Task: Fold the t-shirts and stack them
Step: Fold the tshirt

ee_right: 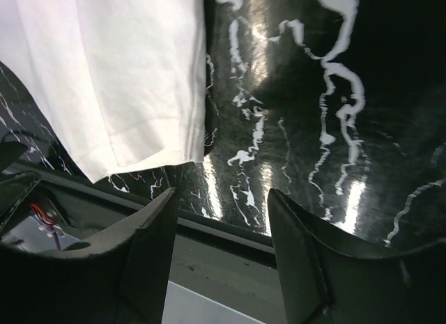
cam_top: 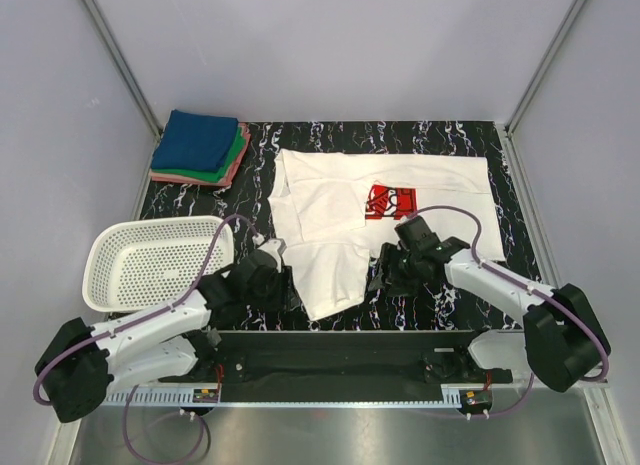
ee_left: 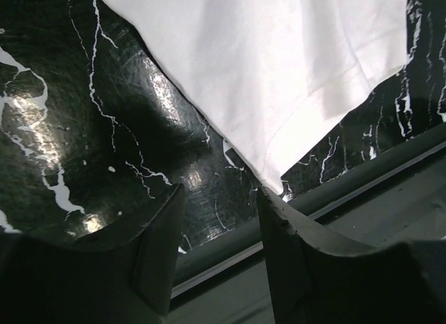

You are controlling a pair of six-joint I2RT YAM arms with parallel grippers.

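Observation:
A white t-shirt (cam_top: 340, 210) with a red chest print (cam_top: 384, 201) lies partly folded on the black marbled table (cam_top: 450, 145), one flap reaching toward the near edge. Folded blue, green and pink t-shirts (cam_top: 200, 145) are stacked at the back left. My left gripper (cam_top: 278, 288) is low at the white shirt's near left edge. In the left wrist view it (ee_left: 219, 198) is open and empty, with the shirt's corner (ee_left: 279, 94) just above one fingertip. My right gripper (cam_top: 386, 275) stands at the flap's right side. It (ee_right: 223, 198) is open and empty too, the white hem (ee_right: 118, 80) off to its upper left.
A white mesh basket (cam_top: 150, 260) sits at the near left beside the left arm. A dark rail (cam_top: 340, 355) runs along the table's near edge, close under both grippers. Grey walls enclose the table on three sides.

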